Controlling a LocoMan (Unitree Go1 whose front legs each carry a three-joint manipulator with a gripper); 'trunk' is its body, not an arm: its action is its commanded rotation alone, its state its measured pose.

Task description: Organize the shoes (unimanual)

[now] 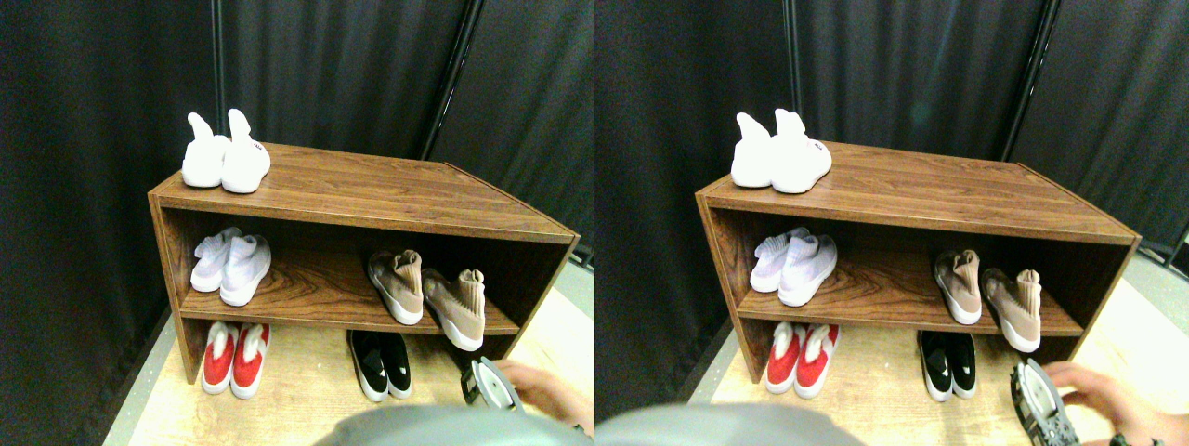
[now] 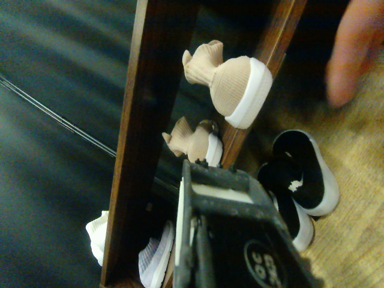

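On the middle board of the wooden shelf (image 1: pixel 372 190), toward its right end, stand the two beige shoes (image 1: pixel 427 297). The right one is turned outward, its toe overhanging the front edge. Under that board, on the floor (image 1: pixel 307 390), the black shoes (image 1: pixel 381 364) sit side by side, toes forward. The right gripper (image 1: pixel 490 384) is low at the shelf's front right corner, just right of the black pair, apart from every shoe; whether its jaws are spread or pressed together cannot be told. A person's hand (image 1: pixel 548 390) reaches in behind the gripper from the right. One white pair (image 1: pixel 226 156) occupies the top board's left end, another (image 1: pixel 232 268) the middle board's left end; a red pair (image 1: pixel 235 358) stands beneath.
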